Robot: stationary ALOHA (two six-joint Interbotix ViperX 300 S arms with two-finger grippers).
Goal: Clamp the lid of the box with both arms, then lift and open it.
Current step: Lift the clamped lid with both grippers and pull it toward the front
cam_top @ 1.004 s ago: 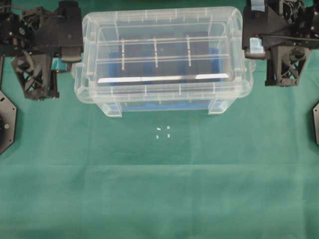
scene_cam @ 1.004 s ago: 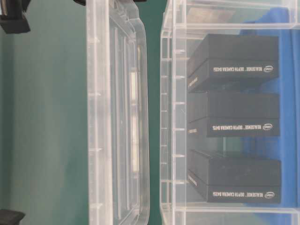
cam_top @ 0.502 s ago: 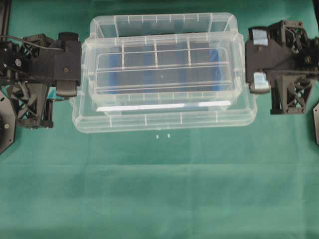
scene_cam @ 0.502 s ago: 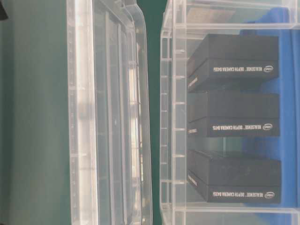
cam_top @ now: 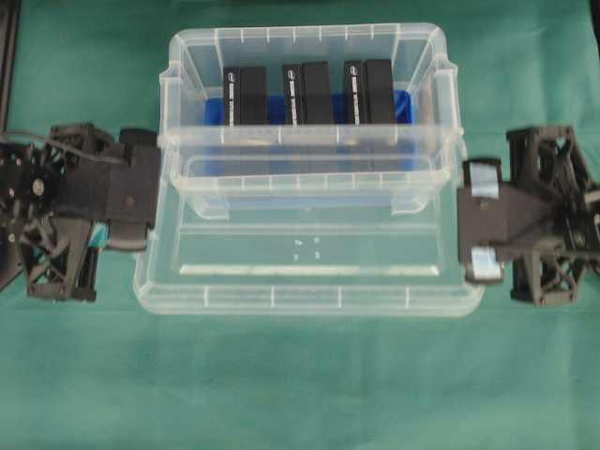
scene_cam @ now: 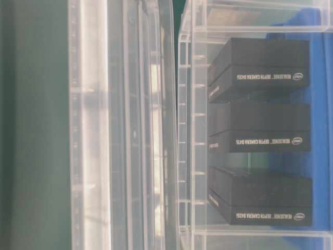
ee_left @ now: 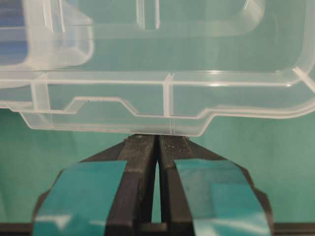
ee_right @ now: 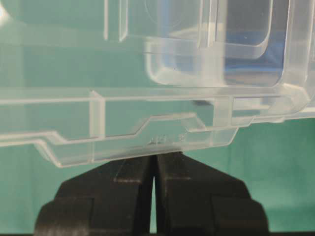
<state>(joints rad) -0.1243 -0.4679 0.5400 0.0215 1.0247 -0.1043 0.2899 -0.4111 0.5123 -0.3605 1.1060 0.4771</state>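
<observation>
Overhead: lid (cam_top: 309, 267), mid-frame, off the box (cam_top: 305, 56) at upper centre; three black slabs (cam_top: 302, 92) inside.
Table-level: lid (scene_cam: 119, 125) left, box (scene_cam: 250, 125) right.
Left wrist: left claw (ee_left: 157, 142) clenched on lid tab.
Right wrist: right claw (ee_right: 153, 160) clenched on lid edge.

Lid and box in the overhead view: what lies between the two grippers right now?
Only the lid, clamped at its short ends by the left gripper and right gripper; the box sits behind it.

Overhead straight down, table-level side-on — wrist views close on the lid (ee_left: 162, 105) edges.
</observation>
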